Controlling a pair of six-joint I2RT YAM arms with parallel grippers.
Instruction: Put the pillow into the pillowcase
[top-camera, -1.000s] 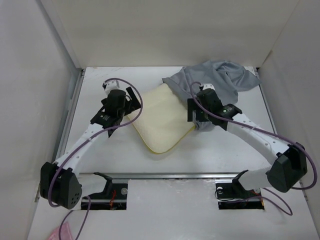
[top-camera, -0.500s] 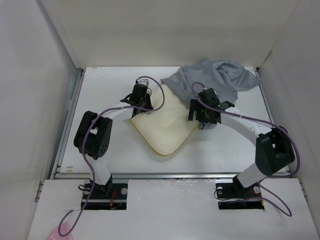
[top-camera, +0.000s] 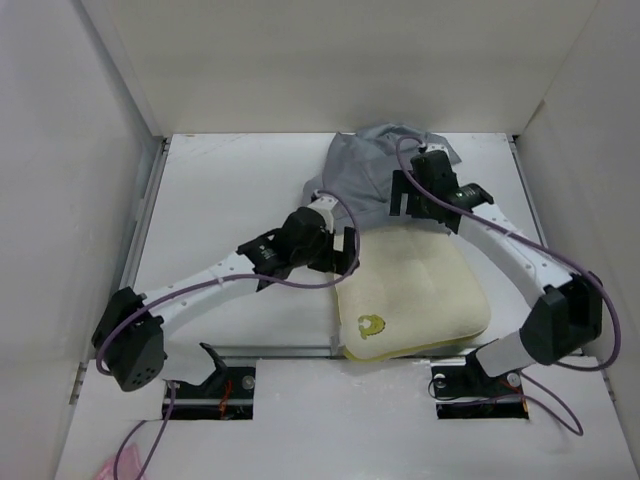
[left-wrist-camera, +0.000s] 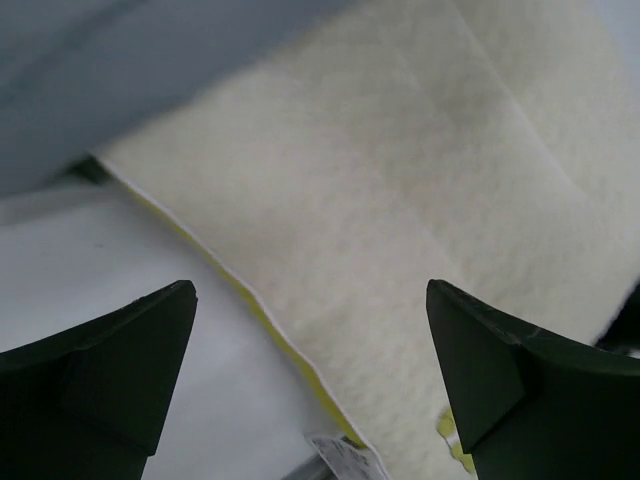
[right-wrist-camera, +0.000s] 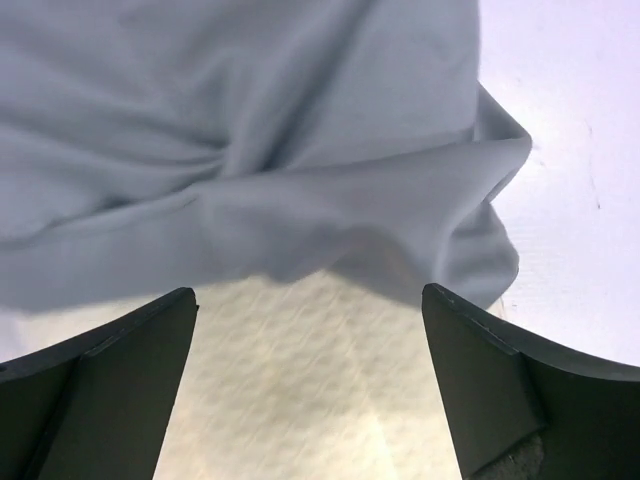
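The cream pillow (top-camera: 420, 290) lies flat at the near right of the table, with a yellow mark near its front left corner. Its far edge is tucked under the bunched grey pillowcase (top-camera: 365, 175) behind it. My left gripper (top-camera: 346, 250) is open at the pillow's far left corner. In the left wrist view the pillow (left-wrist-camera: 420, 190) and its yellow side edge pass between the left gripper's (left-wrist-camera: 310, 385) fingers, with the pillowcase (left-wrist-camera: 120, 70) above. My right gripper (top-camera: 412, 203) is open over the seam where the pillowcase (right-wrist-camera: 250, 140) overlaps the pillow (right-wrist-camera: 300, 390); nothing is held.
White walls enclose the table on three sides. A metal rail (top-camera: 250, 351) runs along the front edge, with the arm mounts just before it. A small white label (left-wrist-camera: 350, 460) sticks out at the pillow's edge. A pink object (top-camera: 125, 467) lies off the table, bottom left.
The pillow has moved from the table's middle to the near right. The pillowcase has bunched toward the centre back. My left arm has reached across to the right; my right gripper has moved back.
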